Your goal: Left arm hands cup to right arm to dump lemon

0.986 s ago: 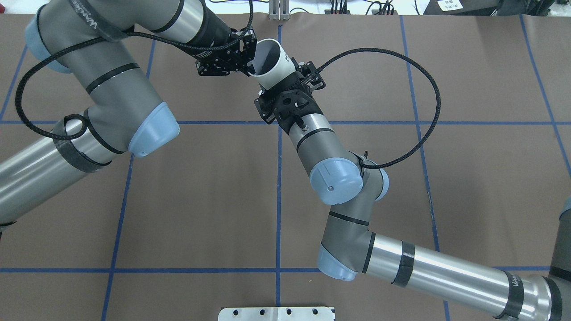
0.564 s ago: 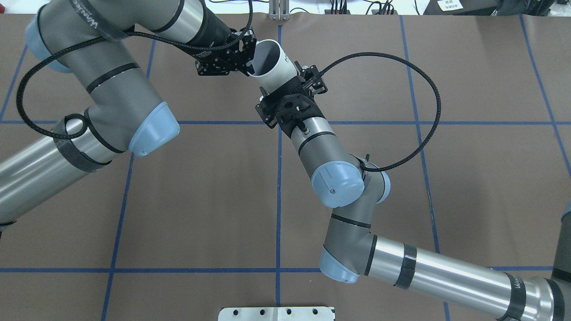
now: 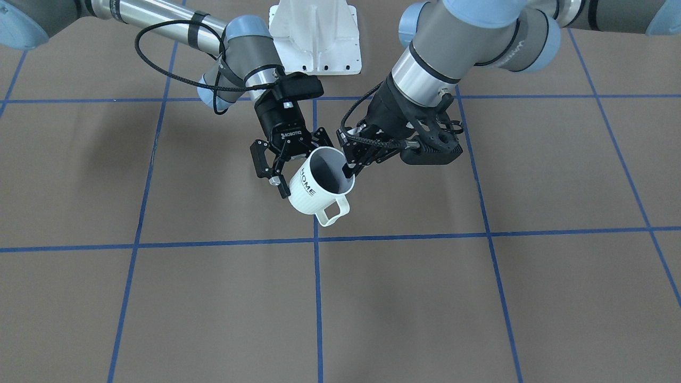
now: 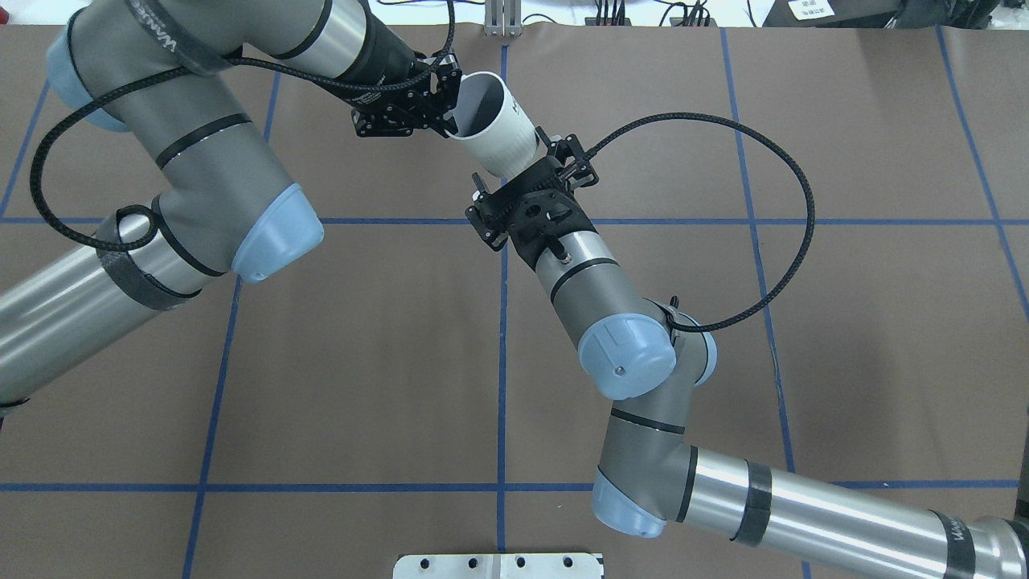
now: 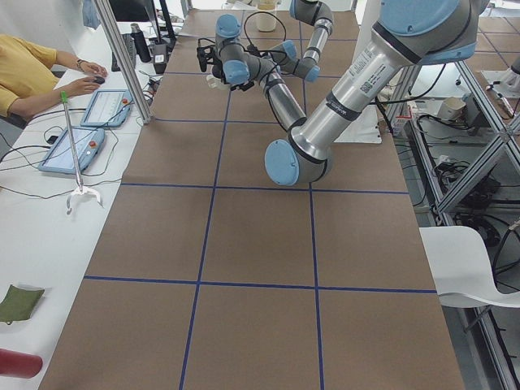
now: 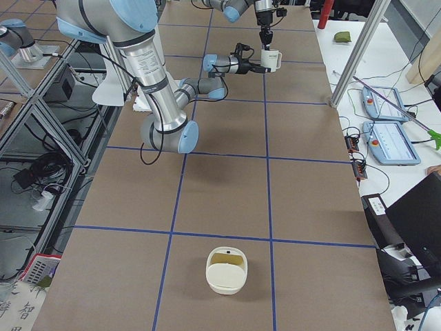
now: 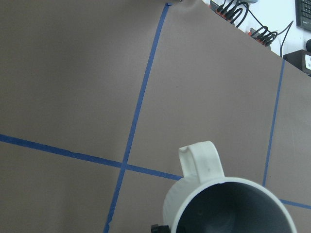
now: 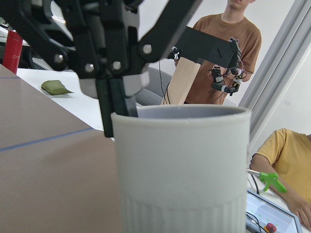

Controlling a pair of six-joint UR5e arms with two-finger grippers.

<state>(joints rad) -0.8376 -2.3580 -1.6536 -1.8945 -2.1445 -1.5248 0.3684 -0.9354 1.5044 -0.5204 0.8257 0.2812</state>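
**Handover above the table (image 3: pixel 479 298).**

*Open room.* The brown sheet is ruled into squares by blue tape (image 3: pixel 317 298). It lies bare outward from the mount (image 3: pixel 314 37). The one exception is a white tub (image 6: pixel 226 279) with a yellowish inside, well off toward the table's end on the mount's right-arm side. The cable (image 4: pixel 792 209) of the right arm (image 3: pixel 250 58) loops wide through the air beside that arm.

*Cup and jaws.* The cup (image 3: pixel 311 194) hangs clear of the table, straight out from the mount and over the centre tape line. It is tilted, with its handle (image 3: pixel 332 213) turned away from the mount.
- The left gripper (image 3: pixel 349 173) is pinched on the rim, one finger inside and one outside (the inner one shows black against the grey wall).
- The right gripper (image 3: pixel 300 166) reaches in from the mount side with its jaws spread wide.
- One finger (image 3: pixel 276 181) of the right gripper stands just beside the ribbed lower wall, and the other is behind the cup. Whether either touches it cannot be told.

*Surroundings.* A white desk (image 5: pixel 32 236) runs along the table edge farthest from the mount. One person in yellow (image 5: pixel 24 69) sits at it, and another in brown (image 8: pixel 226 53) stands nearby.
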